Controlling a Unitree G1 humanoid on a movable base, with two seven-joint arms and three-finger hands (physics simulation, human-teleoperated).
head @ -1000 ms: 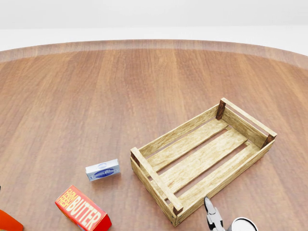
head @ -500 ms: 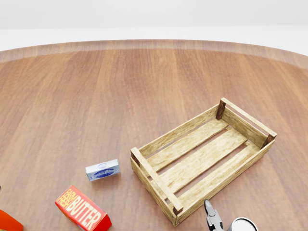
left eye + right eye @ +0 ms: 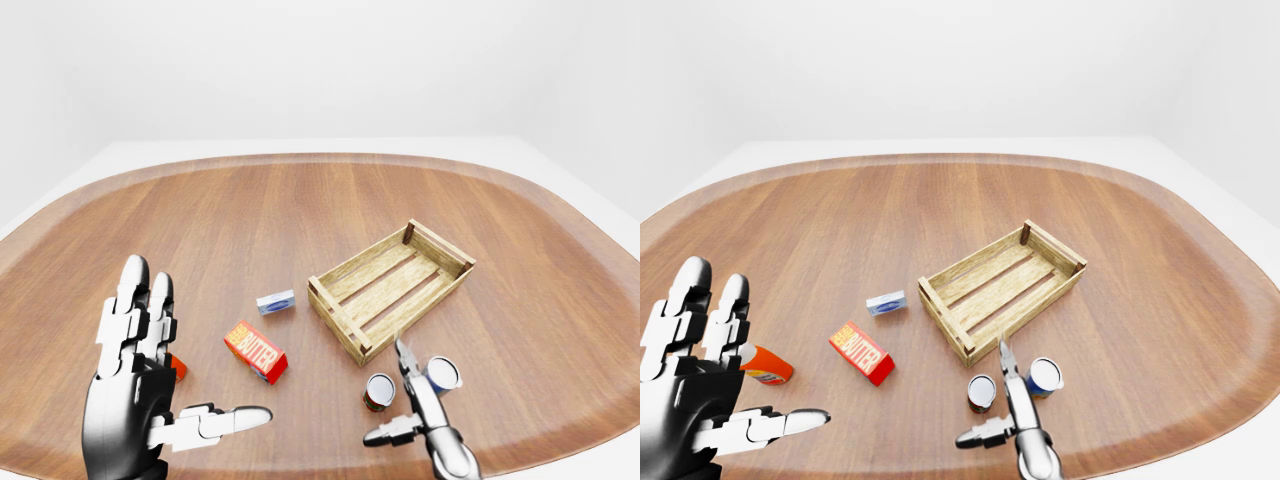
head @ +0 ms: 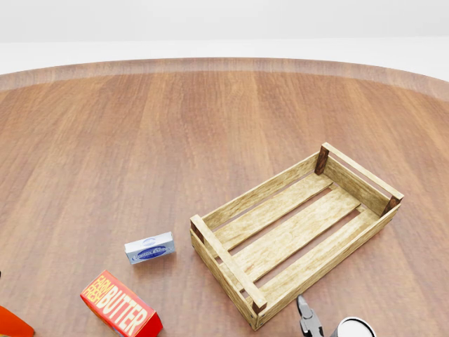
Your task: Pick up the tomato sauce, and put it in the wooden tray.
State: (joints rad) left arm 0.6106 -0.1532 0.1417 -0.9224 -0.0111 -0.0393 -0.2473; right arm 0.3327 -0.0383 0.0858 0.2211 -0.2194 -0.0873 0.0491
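Wooden tray [image 4: 295,232] sits right of centre on the table [image 4: 140,126], small blue box [image 4: 149,248] and butter box [image 4: 121,305] lower left.

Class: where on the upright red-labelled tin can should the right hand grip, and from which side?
Probably its curved side wall, mid-height, from the left-eye view's bottom: the red-labelled tin can stands upright, with the slatted wooden crate above it and the right hand open alongside.

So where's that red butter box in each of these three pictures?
Left-eye view: the butter box lies left of centre, low, left of the wooden tray.
Head view: it sits at the bottom left, partly cut off by the bottom edge.
Right-eye view: it lies left of centre, low.
Shared landmark: the small blue-and-white box just above it, toward the tray.
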